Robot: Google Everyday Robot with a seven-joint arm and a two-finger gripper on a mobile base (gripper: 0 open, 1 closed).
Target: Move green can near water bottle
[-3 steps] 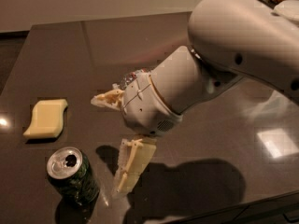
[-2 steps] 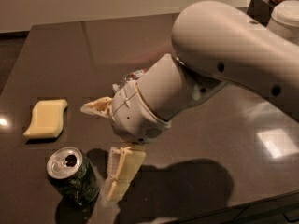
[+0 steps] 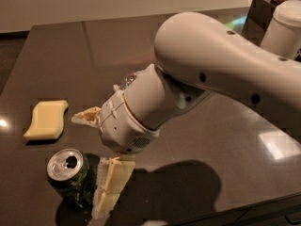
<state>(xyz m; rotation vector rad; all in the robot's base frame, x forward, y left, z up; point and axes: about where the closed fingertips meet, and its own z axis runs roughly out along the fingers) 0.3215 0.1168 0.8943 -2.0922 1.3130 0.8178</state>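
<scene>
Your gripper hangs low over the near left part of the dark brown glossy bench, at the end of the thick cream-white arm that reaches in from the right. Its two cream fingers are spread wide and pinch nothing: one finger points left on the far side, the other slants down toward the near edge.

Look at the small dark green patterned drink can with the silver top. It stands upright near the bench's near left corner, pull-tab opening facing up, just beside the left face of the near finger. You cannot tell whether the two touch. The far finger is apart from the can, on its far side.

Of the clear ribbed plastic water bottle you see only a shiny, crinkled bit poking out behind the wrist, toward the middle of the bench; the arm hides the rest. It lies far and to the right of the can, with the wrist between them.

A pale yellow rectangular sponge lies flat at the left, beyond the can and near the far fingertip, not touching it. At the far right corner stands a white round-topped container.
</scene>
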